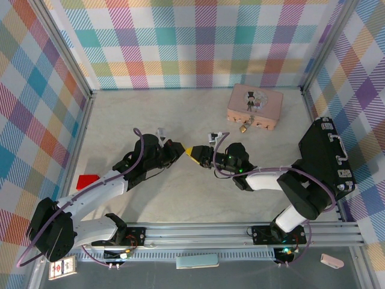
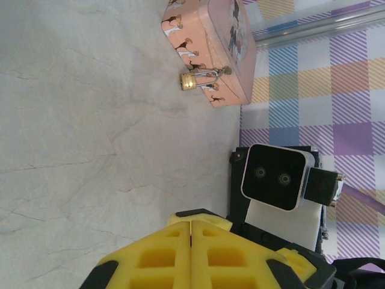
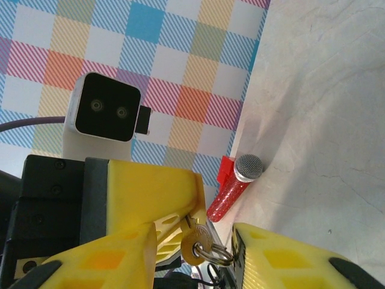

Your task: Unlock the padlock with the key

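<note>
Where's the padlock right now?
Top view: the padlock sits against the near face of the pink tin, right of centre at the back of the table, beyond the right gripper.

1. Plaid walls (image 1: 198,42) in pastel blue, pink, orange and green close in three sides.
2. The table top (image 1: 180,198) is pale and marble-like, with faint veins.
3. Silver metal posts (image 1: 67,54) mark the back corners.
4. A slotted aluminium rail (image 1: 204,232) runs along the near edge.
5. The light is even and the shadows are soft.
</note>
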Action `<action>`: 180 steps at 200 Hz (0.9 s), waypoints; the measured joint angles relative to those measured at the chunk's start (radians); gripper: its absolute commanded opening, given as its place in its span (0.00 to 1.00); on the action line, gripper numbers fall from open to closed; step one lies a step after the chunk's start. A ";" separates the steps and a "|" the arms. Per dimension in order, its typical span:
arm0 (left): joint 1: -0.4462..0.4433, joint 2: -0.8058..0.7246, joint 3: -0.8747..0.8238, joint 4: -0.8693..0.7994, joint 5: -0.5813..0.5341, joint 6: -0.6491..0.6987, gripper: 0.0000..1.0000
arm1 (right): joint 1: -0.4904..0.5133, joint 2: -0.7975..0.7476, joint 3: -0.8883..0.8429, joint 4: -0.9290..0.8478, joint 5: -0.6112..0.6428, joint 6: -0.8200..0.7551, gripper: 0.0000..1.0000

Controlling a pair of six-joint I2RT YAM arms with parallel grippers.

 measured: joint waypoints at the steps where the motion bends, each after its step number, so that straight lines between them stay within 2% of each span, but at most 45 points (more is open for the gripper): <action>1: 0.000 0.000 0.000 0.000 0.000 0.000 0.00 | 0.001 0.000 0.000 0.000 0.000 0.000 0.36; 57: 0.000 0.000 0.001 -0.001 0.001 0.002 0.00 | 0.008 0.000 0.000 0.000 -0.014 0.014 0.27; 180: -0.003 -0.028 0.001 -0.002 -0.001 0.010 0.00 | 0.008 -0.016 0.000 -0.002 -0.010 0.015 0.14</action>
